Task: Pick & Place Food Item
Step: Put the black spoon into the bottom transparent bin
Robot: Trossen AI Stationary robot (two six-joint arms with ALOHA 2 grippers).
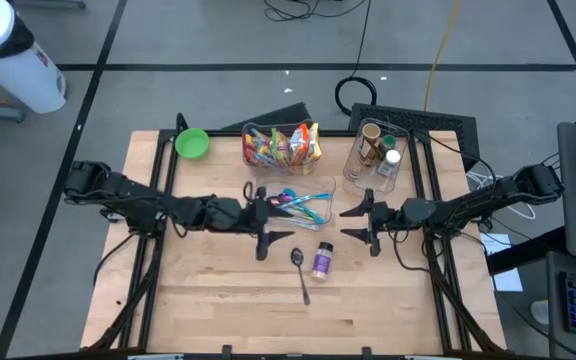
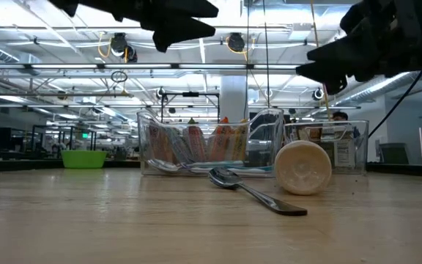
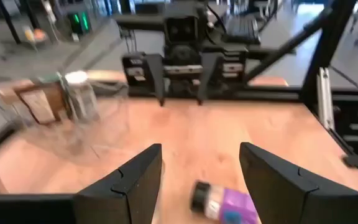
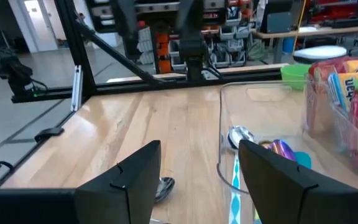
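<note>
Shows, nearest the table's front edge, a metal spoon (image 1: pixel 301 272) lying flat just beside the purple-labelled bottle (image 1: pixel 322 261), on that bottle's left-arm side, handle running toward the front edge and bowl level with the bottle. Shows the purple-labelled bottle on its side on the bare wooden table (image 1: pixel 208 300), apart from every container and touched by neither arm; presents its pale round end (image 2: pixel 304 167) in the low view.

Places the left gripper (image 1: pixel 268 222) above the table just behind the bottle and toward the left arm's side, fingers spread wide with nothing between them; confirms this in the left wrist view, with the bottle (image 3: pixel 225 202) lying on the wood below the gap (image 3: pixel 201 149). Places the right gripper (image 1: pixel 363 222) at a like depth on the bottle's other side, also spread wide and empty (image 4: pixel 199 146), facing the left one.

Sets a clear tray (image 1: pixel 326 207) of coloured utensils behind the bottle, between the two grippers. Sets farther back a clear bin of snack packets (image 1: pixel 281 146) and, on the right arm's side of it, a clear bin of jars (image 1: pixel 376 155). Puts a green bowl (image 1: pixel 192 143) well away from the bottle, at the far left corner of the table.
</note>
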